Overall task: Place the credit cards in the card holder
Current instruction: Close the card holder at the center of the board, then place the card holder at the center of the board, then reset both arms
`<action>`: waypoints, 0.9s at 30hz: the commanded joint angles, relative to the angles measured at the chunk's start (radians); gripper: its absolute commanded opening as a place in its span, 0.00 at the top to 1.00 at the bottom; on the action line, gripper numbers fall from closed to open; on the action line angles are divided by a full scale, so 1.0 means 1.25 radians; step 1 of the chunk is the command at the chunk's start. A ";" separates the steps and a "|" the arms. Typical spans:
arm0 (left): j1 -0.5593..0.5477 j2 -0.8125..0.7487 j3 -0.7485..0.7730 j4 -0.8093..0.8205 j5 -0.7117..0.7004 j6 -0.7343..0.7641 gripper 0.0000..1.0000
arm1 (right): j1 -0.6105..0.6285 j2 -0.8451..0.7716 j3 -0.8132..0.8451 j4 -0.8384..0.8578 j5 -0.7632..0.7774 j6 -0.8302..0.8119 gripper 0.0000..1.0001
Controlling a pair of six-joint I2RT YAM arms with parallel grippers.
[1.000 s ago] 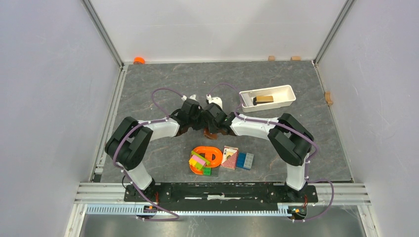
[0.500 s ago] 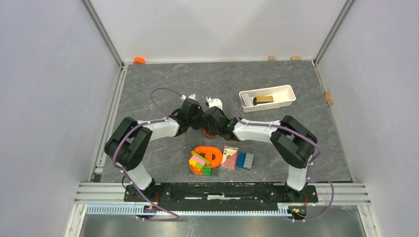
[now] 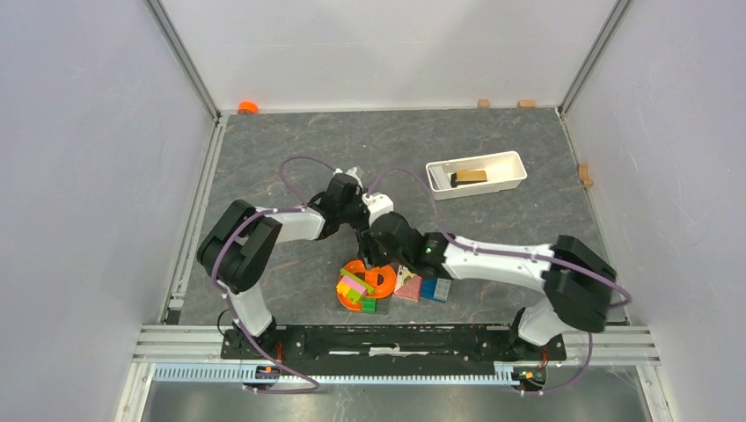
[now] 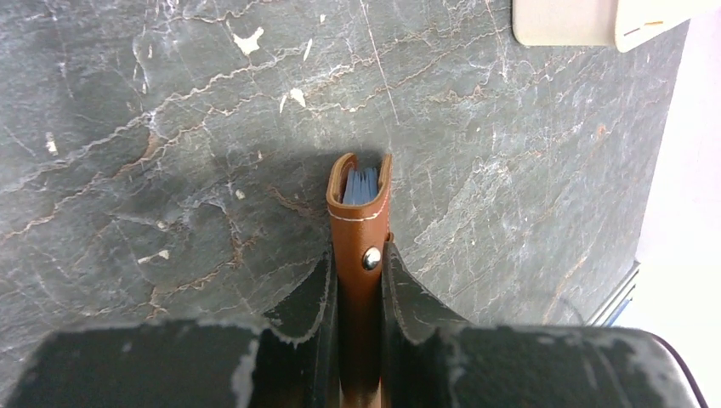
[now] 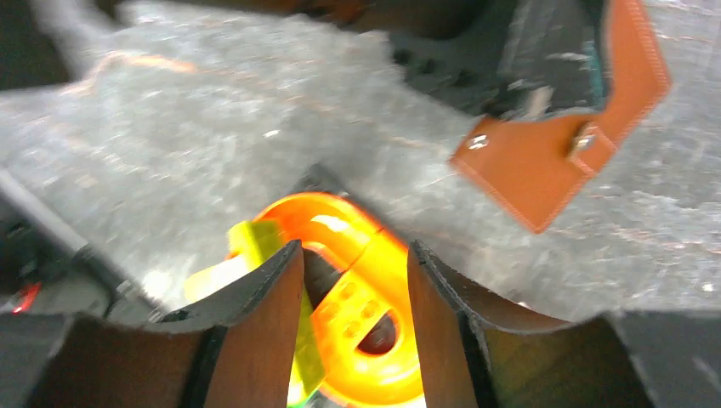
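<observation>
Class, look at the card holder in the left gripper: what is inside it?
Edges of bluish credit cards show at the open end of the card holder. Its leather and the left gripper cover the rest; their count cannot be told.

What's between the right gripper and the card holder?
Right wrist view: the orange loop toy by the right gripper, then bare grey tabletop up to the card holder.

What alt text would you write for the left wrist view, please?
The left gripper is shut on the brown card holder, whose open end shows blue credit cards inside. Beneath is the grey marbled table; a pale tray edge shows top right.
</observation>
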 commanded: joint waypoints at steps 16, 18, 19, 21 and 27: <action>0.031 -0.179 0.032 -0.153 -0.250 0.201 0.00 | -0.334 -0.318 -0.210 -0.001 -0.138 -0.187 0.20; 0.044 -0.237 0.046 -0.203 -0.286 0.220 0.00 | -0.403 -0.317 -0.206 -0.001 -0.172 -0.208 0.19; 0.054 -0.262 0.055 -0.228 -0.302 0.226 0.00 | -0.438 -0.316 -0.203 -0.005 -0.193 -0.218 0.18; 0.073 -0.323 0.079 -0.292 -0.324 0.248 0.00 | -0.511 -0.316 -0.189 -0.021 -0.209 -0.235 0.18; 0.134 -0.474 0.182 -0.500 -0.373 0.348 0.00 | -0.699 -0.406 -0.172 -0.050 -0.183 -0.295 0.18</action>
